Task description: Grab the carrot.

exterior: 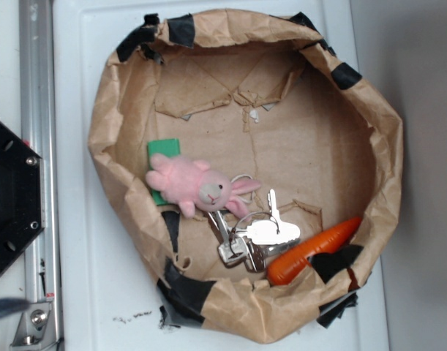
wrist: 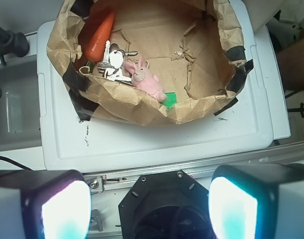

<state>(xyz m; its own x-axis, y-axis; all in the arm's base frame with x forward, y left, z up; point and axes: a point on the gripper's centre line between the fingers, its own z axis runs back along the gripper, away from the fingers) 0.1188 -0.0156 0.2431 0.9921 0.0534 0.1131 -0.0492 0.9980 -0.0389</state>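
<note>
The gripper (wrist: pixel 149 206) hangs wide open and empty, far from the carrot (exterior: pixel 312 251), which leans against the bag (exterior: pixel 106 131) wall beside keys (exterior: pixel 256 234).

In the exterior view, a paper bag (exterior: pixel 245 322) with its walls rolled down sits on a lidded bin (exterior: pixel 84 146), filling most of the lid. Inside it, the plush bunny (exterior: pixel 190 186) lies at the left, partly on top of a flat block (exterior: pixel 163 150) by the left wall. A bunch of keys (exterior: pixel 256 234) lies just right of and below the bunny, touching it. The carrot (exterior: pixel 311 252) lies tilted against the lower right wall, its thick end touching the keys. A rail (exterior: pixel 36 146) runs along the bin's left side, with the robot base (exterior: pixel 11 197) further left.
</note>
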